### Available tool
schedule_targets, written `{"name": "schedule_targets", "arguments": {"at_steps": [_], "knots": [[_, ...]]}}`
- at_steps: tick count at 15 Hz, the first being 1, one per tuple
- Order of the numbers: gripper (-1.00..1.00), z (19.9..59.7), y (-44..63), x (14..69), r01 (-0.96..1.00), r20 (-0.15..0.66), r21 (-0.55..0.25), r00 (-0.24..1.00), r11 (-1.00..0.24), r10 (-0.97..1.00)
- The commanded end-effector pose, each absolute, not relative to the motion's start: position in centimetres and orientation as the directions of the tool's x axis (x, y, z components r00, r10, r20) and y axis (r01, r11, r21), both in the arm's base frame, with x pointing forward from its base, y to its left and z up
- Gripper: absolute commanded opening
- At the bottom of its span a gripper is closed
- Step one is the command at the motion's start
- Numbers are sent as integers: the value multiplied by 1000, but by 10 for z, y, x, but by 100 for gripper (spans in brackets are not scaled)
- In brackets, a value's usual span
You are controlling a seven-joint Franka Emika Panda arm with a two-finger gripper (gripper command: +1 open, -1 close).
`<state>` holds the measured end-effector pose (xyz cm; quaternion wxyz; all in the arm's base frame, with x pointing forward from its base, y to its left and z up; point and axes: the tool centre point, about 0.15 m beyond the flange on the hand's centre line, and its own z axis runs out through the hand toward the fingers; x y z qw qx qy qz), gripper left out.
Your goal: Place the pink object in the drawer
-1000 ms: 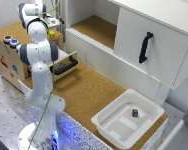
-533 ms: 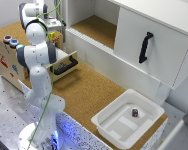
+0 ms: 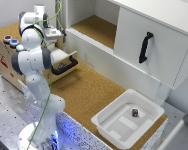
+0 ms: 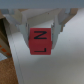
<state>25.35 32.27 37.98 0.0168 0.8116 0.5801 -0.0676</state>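
Item: pink object (image 4: 40,42). A cube, reddish-pink in the wrist view, with black letter marks on two faces. It is held between the fingers (image 4: 26,26) of the end effector (image 4: 42,25), clear of the pale surface under it. Judged reason: carried for release into the drawer.

Item: drawer (image 3: 64,62). Light plywood with a black bar handle, pulled open from the wooden box cabinet (image 3: 6,57) at the exterior view's left. Open, presumably, to receive the cube.

Item: end effector. Clamped on the cube from two sides, the jaws only as far apart as the cube is wide. In the exterior view it is hidden behind the arm (image 3: 33,55), which bends over the drawer area; whether the cube hangs exactly above the drawer's cavity cannot be told.

Item: white tub (image 3: 128,120). On the cork counter (image 3: 89,90), near right, well apart from the drawer; holds one small dark thing.
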Motion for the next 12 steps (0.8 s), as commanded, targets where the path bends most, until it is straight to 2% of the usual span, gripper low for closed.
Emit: {"name": "schedule_targets", "arguments": {"at_steps": [1,6,12], "knots": [[-100,353,327,252,973,6,-26,229,-229,973],[-100,333,342,255,992,34,-43,121,-120,992],[-100,317,339,272,994,24,-51,101,-99,995]]}}
